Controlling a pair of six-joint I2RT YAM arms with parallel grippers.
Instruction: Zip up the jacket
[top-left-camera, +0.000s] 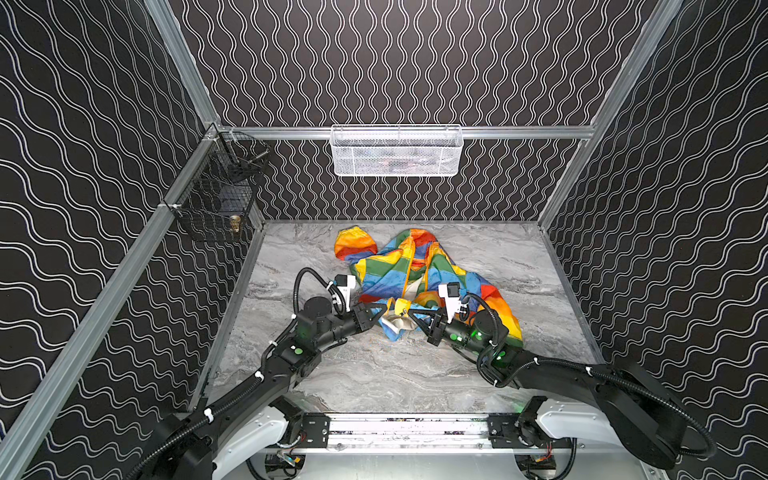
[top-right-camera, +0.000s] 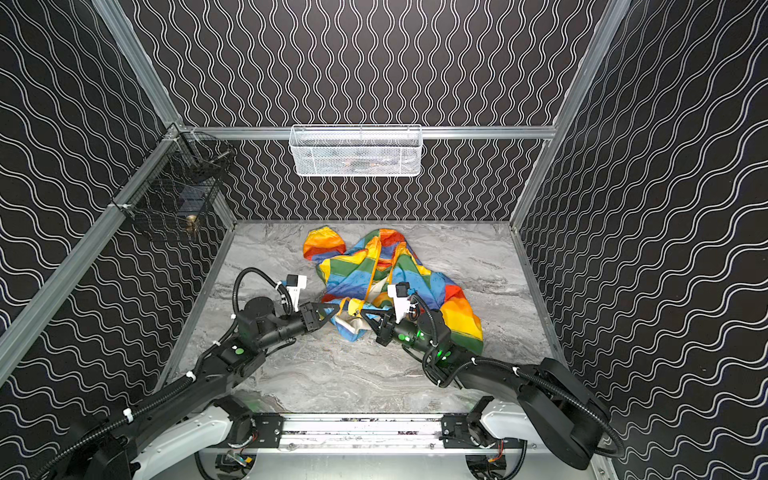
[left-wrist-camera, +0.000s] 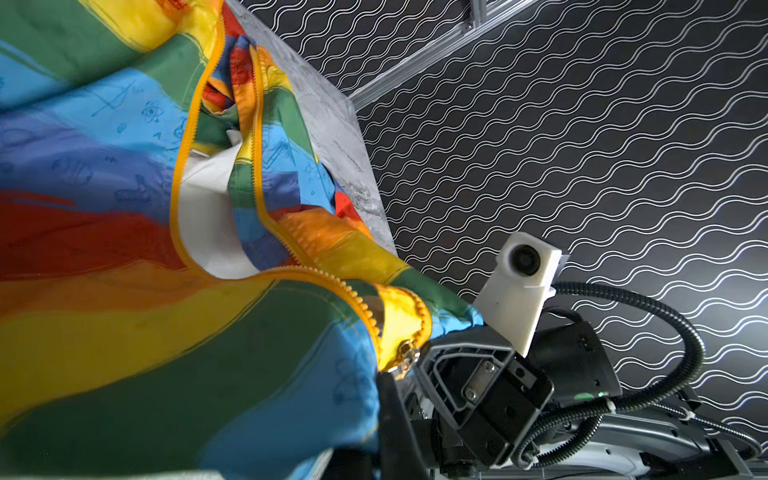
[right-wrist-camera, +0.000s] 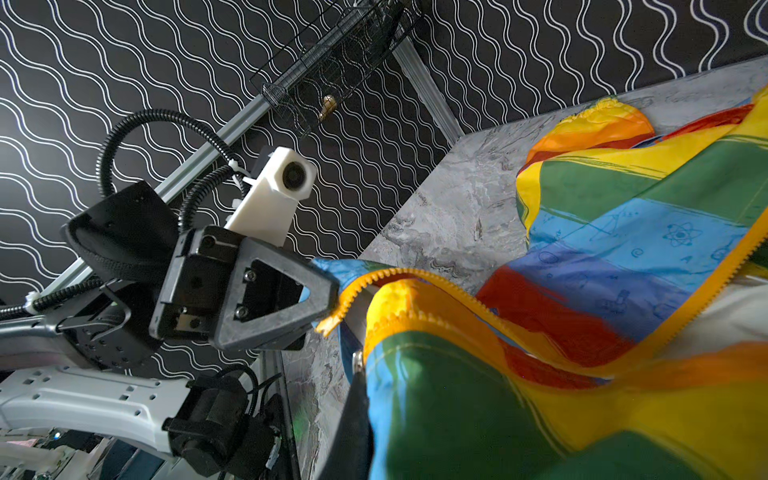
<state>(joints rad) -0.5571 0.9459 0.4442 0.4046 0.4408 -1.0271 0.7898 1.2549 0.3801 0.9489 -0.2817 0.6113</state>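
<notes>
Top views showed the jacket (top-left-camera: 419, 270) (top-right-camera: 386, 270) lying crumpled on the grey marbled table (top-left-camera: 374, 374), toward the back and slightly right of centre. Its front was unzipped, so white lining showed between the two sides of the orange zipper band (top-left-camera: 409, 270).

Both arms reached in to the near hem, their tips facing each other and close together. The left gripper (top-left-camera: 383, 309) was clamped on the hem end of one side. In the right wrist view the left gripper (right-wrist-camera: 332, 299) had its jaws closed on the toothed zipper band (right-wrist-camera: 361, 284), with blue fabric poking out beside them.

The right gripper (top-left-camera: 412, 312) was closed on the opposite front edge. In the left wrist view the right gripper (left-wrist-camera: 422, 359) was pressed together right beside the metal slider (left-wrist-camera: 405, 353), with yellow fabric bunched above it. Whether it pinched the slider itself or only the cloth next to it could not be told. The held hem looked raised off the table between the two grippers.

A white mesh basket (top-left-camera: 397, 151) hung from the rail on the back wall, and a black wire basket (top-left-camera: 216, 199) sat in the left corner — both well apart from the jacket.
</notes>
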